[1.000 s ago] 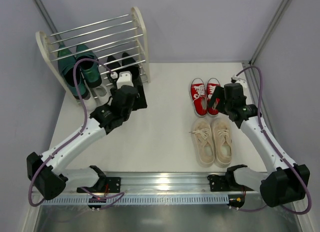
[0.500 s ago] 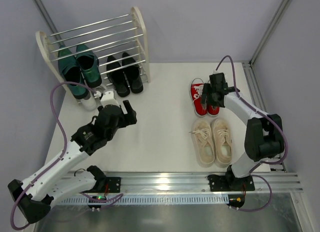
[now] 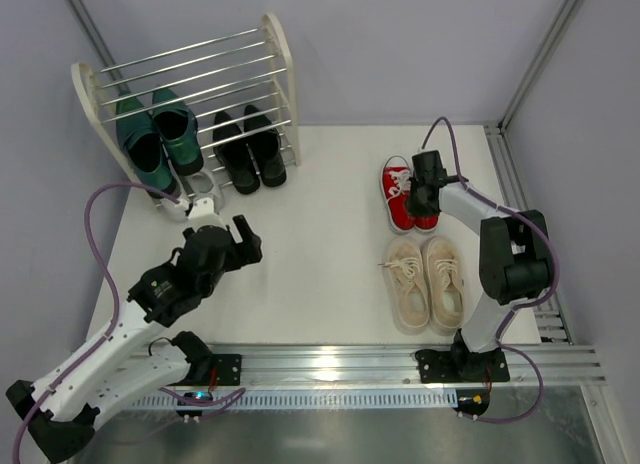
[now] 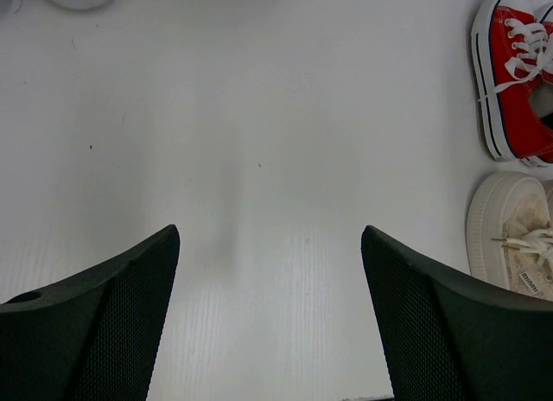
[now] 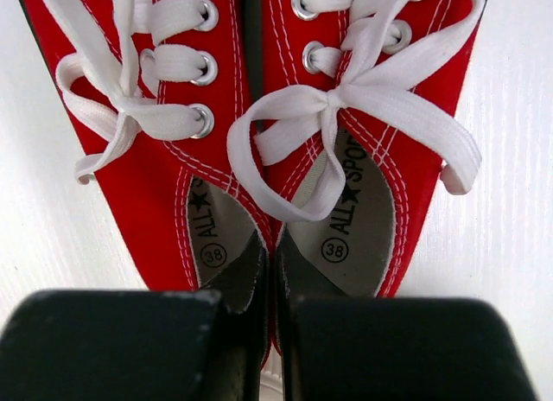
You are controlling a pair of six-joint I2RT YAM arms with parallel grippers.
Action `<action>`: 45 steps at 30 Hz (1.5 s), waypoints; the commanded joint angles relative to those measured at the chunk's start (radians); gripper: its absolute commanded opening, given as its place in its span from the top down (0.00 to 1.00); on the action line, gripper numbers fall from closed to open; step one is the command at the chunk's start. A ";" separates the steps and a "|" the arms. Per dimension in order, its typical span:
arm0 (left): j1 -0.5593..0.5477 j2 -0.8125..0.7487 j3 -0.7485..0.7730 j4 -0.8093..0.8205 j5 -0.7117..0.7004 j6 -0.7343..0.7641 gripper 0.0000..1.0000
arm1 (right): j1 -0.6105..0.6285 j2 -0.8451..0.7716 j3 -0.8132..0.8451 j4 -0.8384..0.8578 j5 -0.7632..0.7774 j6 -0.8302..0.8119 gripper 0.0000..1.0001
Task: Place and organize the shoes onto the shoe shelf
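Note:
The red sneakers (image 3: 400, 192) stand side by side on the table at the right. My right gripper (image 3: 421, 198) is down at their heel ends. In the right wrist view it (image 5: 272, 256) has one finger inside each shoe, shut on the two touching inner walls of the red sneakers (image 5: 138, 189). The beige sneakers (image 3: 428, 282) lie just in front of them. My left gripper (image 3: 240, 242) hangs open over bare table, nothing between its fingers (image 4: 270, 237). The shoe shelf (image 3: 280, 54) at the back left holds the green loafers (image 3: 155, 134) and the black dress shoes (image 3: 250, 149).
A white sneaker (image 3: 190, 199) shows at the foot of the shelf, close to my left arm. The left wrist view catches the red sneaker (image 4: 518, 90) and the beige toe (image 4: 510, 228) at its right edge. Grey walls enclose the table.
My right gripper dropped onto the red sneakers and went from open to shut on their inner walls. My left arm pulled back from the shelf toward the near left, still open.

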 commanded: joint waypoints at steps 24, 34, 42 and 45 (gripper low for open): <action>-0.004 -0.180 -0.023 -0.205 -0.207 -0.064 0.17 | 0.689 -0.196 0.087 0.036 0.021 0.124 0.96; -0.004 -0.158 -0.083 -0.149 -0.155 -0.102 0.18 | 0.829 -0.135 -0.058 0.157 0.027 0.139 0.89; -0.006 -0.128 -0.097 -0.119 -0.140 -0.104 0.19 | 0.835 -0.142 -0.105 0.152 0.254 0.270 0.33; -0.006 -0.119 -0.100 -0.113 -0.134 -0.101 0.19 | 0.835 -0.115 -0.125 0.212 0.279 0.308 0.33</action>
